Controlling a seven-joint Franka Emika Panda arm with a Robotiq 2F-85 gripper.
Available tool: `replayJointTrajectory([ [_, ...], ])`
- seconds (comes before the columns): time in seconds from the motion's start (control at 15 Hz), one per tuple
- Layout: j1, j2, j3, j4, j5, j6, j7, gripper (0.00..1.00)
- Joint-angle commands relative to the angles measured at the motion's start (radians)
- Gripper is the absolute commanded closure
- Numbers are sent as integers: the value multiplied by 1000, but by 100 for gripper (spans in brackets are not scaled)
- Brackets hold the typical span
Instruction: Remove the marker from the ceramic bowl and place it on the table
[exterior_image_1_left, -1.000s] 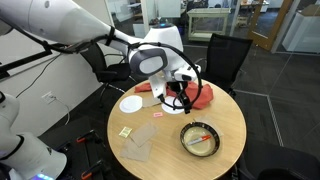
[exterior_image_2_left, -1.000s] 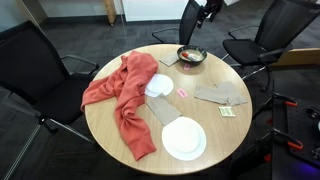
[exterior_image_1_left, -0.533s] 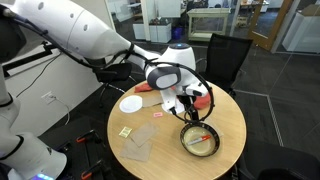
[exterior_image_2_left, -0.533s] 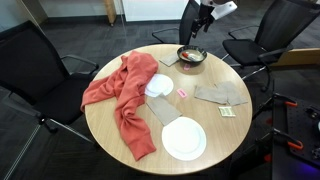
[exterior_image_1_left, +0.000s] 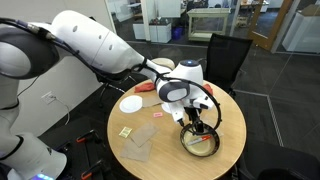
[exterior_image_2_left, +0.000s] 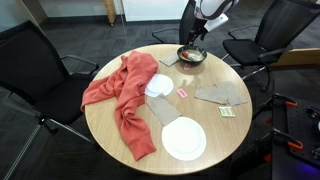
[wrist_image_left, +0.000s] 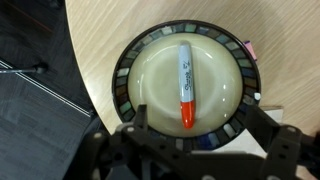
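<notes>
- The wrist view is looking straight down into the ceramic bowl (wrist_image_left: 122, 70), where the marker (wrist_image_left: 186, 85) is lying flat on the pale inside, its red cap pointing toward the end effector (wrist_image_left: 195, 145).
- This view is showing the end effector's state: its dark fingers (wrist_image_left: 120, 150) are standing wide apart, one at each side of the bowl's near rim, gripping nothing.
- In both exterior views the marker can be made out; in an exterior view the end effector (exterior_image_1_left: 196, 122) is hanging over the bowl and covering part of it.
- In an exterior view the bowl (exterior_image_2_left: 191, 57) is sitting close to the far edge of the table (exterior_image_2_left: 215, 130), with a chair (exterior_image_2_left: 262, 35) standing beyond it.
- The wrist view is showing the table's curved edge just beside the bowl, with dark floor (wrist_image_left: 40, 110) past it.
- Bare wood is lying open around the bowl; the red cloth (exterior_image_2_left: 120, 95), the white plates (exterior_image_2_left: 184, 138) and all but one of the tan sheets (exterior_image_2_left: 220, 96) are lying well apart from it, toward the middle and the near side.
</notes>
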Motion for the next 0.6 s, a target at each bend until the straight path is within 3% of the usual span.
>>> replayJointTrajectory([
  [0.0,-19,90,-2,95,9,-10,2,0],
  [0.53,-79,217,32,241,57,-47,-26,0],
])
